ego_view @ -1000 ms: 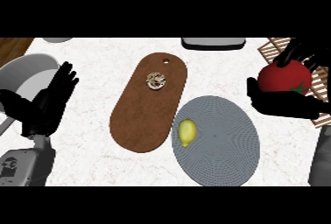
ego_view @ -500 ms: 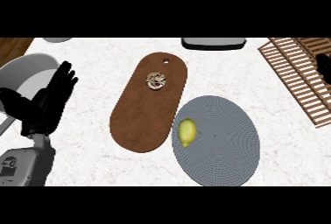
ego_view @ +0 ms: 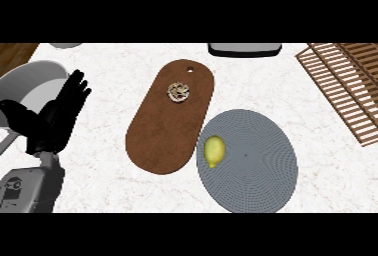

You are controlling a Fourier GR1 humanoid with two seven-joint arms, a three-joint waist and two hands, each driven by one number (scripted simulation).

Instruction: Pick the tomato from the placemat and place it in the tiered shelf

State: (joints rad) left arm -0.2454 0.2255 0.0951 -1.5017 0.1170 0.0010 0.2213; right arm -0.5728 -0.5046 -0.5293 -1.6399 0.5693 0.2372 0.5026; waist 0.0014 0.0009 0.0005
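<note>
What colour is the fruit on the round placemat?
Yellow; the fruit shows best in the head view.

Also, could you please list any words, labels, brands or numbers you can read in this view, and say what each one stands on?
None: no readable text shows anywhere.
The wooden cutting board, grey placemat, lemon and tiered shelf carry no lettering.

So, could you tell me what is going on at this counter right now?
Nothing is being handled at this moment. The left hand rests open at the view's left edge, fingers up; the right hand and the tomato are out of view. A yellow lemon lies on the grey round placemat, and a small round item sits on the brown cutting board. The wooden tiered shelf shows at the upper right.
</note>
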